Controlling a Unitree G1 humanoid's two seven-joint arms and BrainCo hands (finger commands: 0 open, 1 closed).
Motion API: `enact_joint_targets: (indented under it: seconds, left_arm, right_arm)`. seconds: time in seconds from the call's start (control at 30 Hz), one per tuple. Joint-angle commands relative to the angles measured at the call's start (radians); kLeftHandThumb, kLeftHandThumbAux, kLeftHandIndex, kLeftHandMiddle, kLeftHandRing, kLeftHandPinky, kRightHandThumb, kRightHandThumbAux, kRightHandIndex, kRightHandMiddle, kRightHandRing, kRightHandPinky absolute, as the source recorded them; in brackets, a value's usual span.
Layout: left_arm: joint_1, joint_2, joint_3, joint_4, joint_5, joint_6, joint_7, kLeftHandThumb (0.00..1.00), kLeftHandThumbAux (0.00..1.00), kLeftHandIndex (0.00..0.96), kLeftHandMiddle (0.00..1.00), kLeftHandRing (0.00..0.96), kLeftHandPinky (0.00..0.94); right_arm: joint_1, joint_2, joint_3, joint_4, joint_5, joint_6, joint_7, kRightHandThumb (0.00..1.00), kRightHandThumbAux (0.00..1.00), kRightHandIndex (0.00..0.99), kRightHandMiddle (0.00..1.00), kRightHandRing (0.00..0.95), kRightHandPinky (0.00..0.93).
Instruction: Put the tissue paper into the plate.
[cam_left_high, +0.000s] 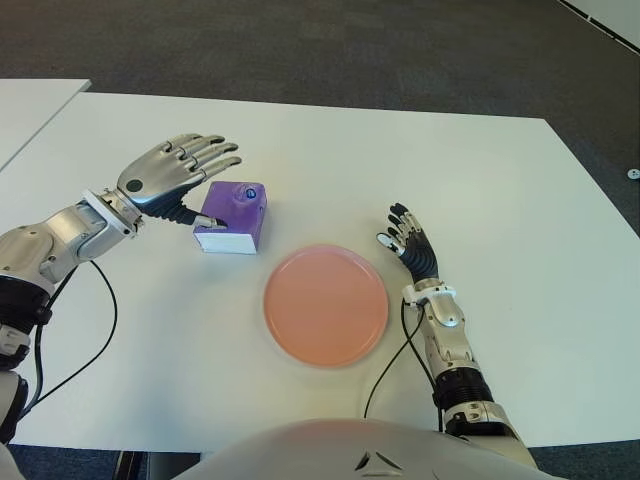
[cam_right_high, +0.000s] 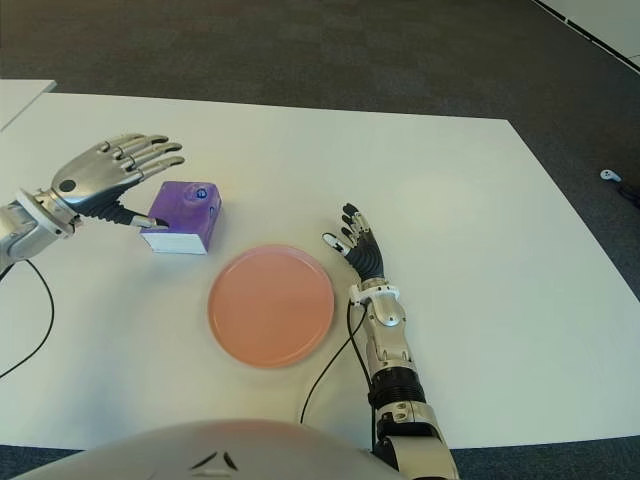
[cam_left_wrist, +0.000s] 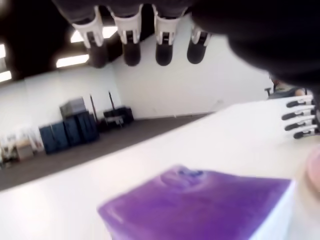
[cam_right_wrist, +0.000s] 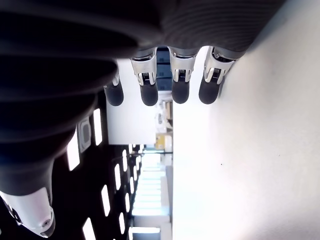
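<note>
Nearest the robot, the plate (cam_left_high: 325, 305) lies on the white surface (cam_left_high: 520, 190), bare, with nothing in it yet. Just to the plate's right shows the right hand (cam_left_high: 408, 238), idle, fingers relaxed and spread, holding nothing. Farther out and to the left, the left hand (cam_left_high: 178, 170) is the one at work: its 4 fingers (cam_left_high: 205, 150) are stretched out flat above the tissue pack (cam_left_high: 232, 217), and its thumb reaches down beside the pack's near-left end; whether the thumb touches I cannot tell, and no grip has closed. The pack sits on the surface just to the right of the left palm, and beyond and to the left of the plate, apart from its rim. It looks like a small purple box of tissues with a white end face, so I judge it light, with thin walls that give under pressure and a smooth skin that could slip. The best hold is likely across its 2 long sides, fingers on the far face and thumb on the near one, squeezed gently enough not to crush it.
</note>
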Motion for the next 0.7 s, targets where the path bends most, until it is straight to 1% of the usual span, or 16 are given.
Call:
enact_joint_targets:
  seconds: [0.03,0.23,0.7]
  left_arm:
    - [0.007,0.021,-0.021,0.006,-0.018,-0.015,-0.118,0.132,0.211,0.0,0.0,0.0,0.0]
    - [0.004,0.014,-0.025,0.007,-0.011,-0.014,-0.17,0.16,0.174,0.0,0.0,0.0,0.0]
    - [-0.01,-0.016,-0.053,0.046,0.009,-0.03,-0.165,0.178,0.16,0.0,0.0,0.0,0.0]
  right_arm:
    - [0.084,0.005,0.018,0.072,-0.01,0.113,0.01,0.024,0.641,0.0,0.033,0.0,0.0]
    - [0.083,0.005,0.019,0.073,-0.011,0.114,0.008,0.02,0.65,0.0,0.033,0.0,0.0]
    - [0.08,0.008,0.014,0.084,-0.011,0.092,0.001,0.016,0.639,0.0,0.035,0.0,0.0]
